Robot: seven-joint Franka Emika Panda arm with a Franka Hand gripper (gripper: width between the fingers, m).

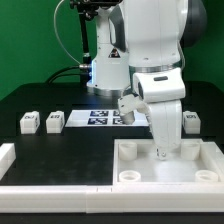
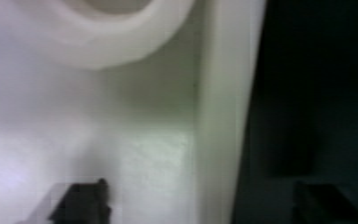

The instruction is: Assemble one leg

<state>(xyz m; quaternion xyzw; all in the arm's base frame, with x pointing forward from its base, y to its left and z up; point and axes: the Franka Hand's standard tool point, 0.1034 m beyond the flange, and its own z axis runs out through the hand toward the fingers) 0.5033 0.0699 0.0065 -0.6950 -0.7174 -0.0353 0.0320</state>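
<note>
Fingers (image 2: pixel 82 200) stand part open astride the white tray's wall (image 2: pixel 224 120); centre them, then close squarely before shifting it.

The arm (image 1: pixel 150 35) wears smooth, rounded white shells with dark seams at its joints. Above its base (image 1: pixel 108 68) thin black cables (image 1: pixel 62 25) loop, and beside the base a pale blue light (image 1: pixel 93 72) glows. The gripper (image 2: pixel 197 205) ends in dark, square-tipped fingers (image 2: pixel 80 203).

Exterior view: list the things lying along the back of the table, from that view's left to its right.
first leg → second leg → marker board → third leg
</note>
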